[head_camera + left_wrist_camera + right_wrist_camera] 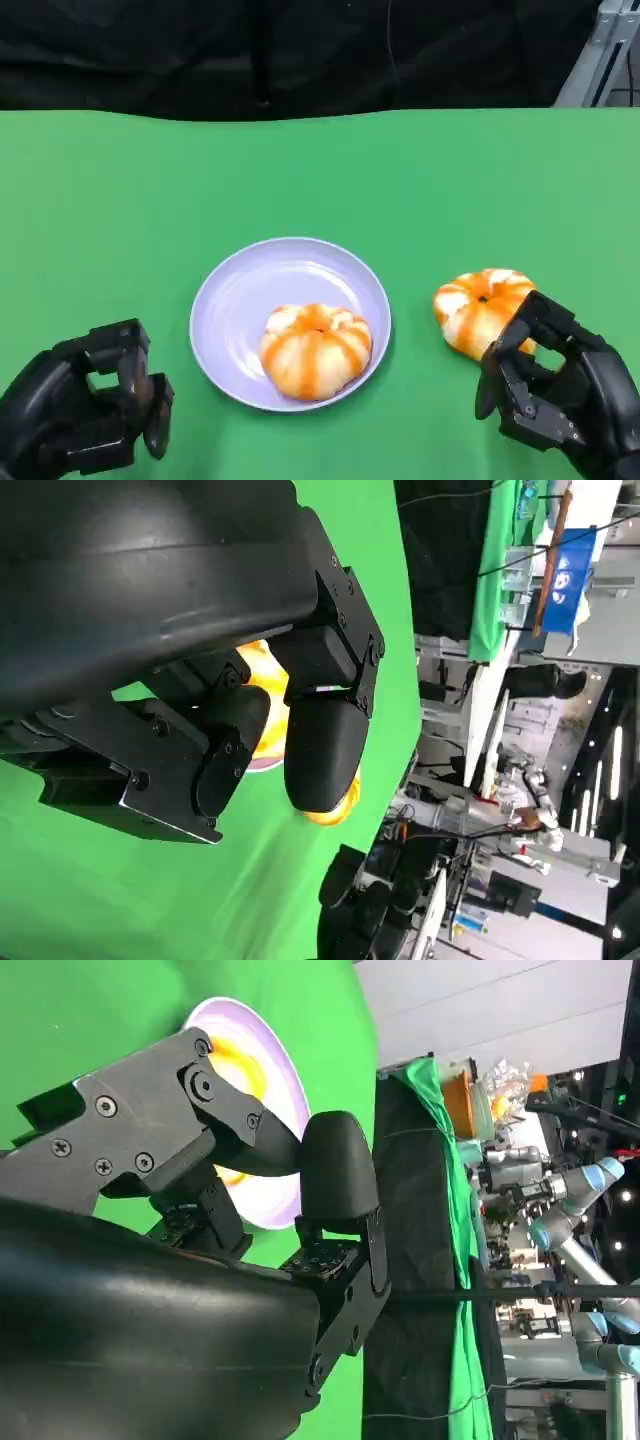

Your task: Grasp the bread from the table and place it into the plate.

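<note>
We see one bread [480,308] on the green worktop [420,180], right of the plate [240,290], touching our right hand [560,395], whose fingers curl nearly shut around nothing. Our left hand [85,410] curls empty, near left.

Your right hand [215,1175], a rounded black shell with black fingers [338,1175] curled nearly shut, reaches out over the flat green table surface [70,1020]. Past those fingers you can see the round lilac plate [275,1080], with an orange-and-white striped bread roll [235,1065] lying in it, partly hidden behind the hand. You cannot tell whether the fingers touch anything. Beyond the surface's far edge hangs dark cloth [410,1260].
</note>
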Action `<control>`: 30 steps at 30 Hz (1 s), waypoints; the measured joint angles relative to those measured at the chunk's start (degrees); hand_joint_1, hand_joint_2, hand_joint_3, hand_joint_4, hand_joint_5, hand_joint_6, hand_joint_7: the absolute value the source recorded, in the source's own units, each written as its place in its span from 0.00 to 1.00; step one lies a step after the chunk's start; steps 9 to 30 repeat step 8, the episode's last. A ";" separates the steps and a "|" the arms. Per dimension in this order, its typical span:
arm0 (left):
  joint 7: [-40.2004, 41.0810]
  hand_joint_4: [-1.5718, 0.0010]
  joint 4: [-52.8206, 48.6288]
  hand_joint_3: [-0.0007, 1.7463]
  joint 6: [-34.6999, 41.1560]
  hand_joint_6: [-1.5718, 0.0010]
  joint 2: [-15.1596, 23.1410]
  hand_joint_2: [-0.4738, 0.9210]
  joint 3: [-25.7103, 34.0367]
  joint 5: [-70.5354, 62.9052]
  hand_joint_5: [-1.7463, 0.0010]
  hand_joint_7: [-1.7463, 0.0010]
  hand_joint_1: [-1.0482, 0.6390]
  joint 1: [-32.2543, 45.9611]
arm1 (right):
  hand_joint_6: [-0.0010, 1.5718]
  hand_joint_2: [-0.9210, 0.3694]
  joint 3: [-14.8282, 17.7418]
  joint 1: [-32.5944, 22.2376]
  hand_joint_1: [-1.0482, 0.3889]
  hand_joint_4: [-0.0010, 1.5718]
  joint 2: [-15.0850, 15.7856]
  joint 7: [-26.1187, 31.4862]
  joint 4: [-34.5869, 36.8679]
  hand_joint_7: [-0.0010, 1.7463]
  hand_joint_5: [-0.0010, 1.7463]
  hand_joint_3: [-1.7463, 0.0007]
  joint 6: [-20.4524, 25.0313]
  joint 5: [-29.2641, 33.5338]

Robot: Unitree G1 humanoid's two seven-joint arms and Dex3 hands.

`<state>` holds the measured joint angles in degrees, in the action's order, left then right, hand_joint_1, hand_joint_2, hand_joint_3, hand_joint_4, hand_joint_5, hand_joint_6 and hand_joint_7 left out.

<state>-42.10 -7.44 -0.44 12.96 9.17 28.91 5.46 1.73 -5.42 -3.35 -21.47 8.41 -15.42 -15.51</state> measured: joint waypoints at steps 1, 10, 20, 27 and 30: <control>0.00 0.40 0.00 0.76 -0.01 0.47 -0.04 0.80 -0.01 -0.06 0.00 0.00 0.69 0.00 | 0.39 0.22 0.00 0.00 0.65 0.55 0.00 -0.10 0.04 1.00 1.00 0.40 0.00 0.00; 0.00 0.40 0.04 0.78 -0.40 0.47 -0.04 0.78 -0.05 -1.23 0.00 0.00 0.70 0.03 | 0.39 0.22 -0.04 -0.01 0.64 0.55 0.00 -0.14 0.04 1.00 1.00 0.40 -0.11 0.02; 0.00 0.40 0.04 0.78 -0.40 0.47 -0.04 0.78 -0.05 -1.23 0.00 0.00 0.70 0.03 | 0.39 0.22 -0.04 -0.01 0.64 0.55 0.00 -0.14 0.04 1.00 1.00 0.40 -0.11 0.02; 0.00 0.40 0.04 0.78 -0.40 0.47 -0.04 0.78 -0.05 -1.23 0.00 0.00 0.70 0.03 | 0.39 0.22 -0.04 -0.01 0.64 0.55 0.00 -0.14 0.04 1.00 1.00 0.40 -0.11 0.02; 0.00 0.40 0.04 0.78 -0.40 0.47 -0.04 0.78 -0.05 -1.23 0.00 0.00 0.70 0.03 | 0.39 0.22 -0.04 -0.01 0.64 0.55 0.00 -0.14 0.04 1.00 1.00 0.40 -0.11 0.02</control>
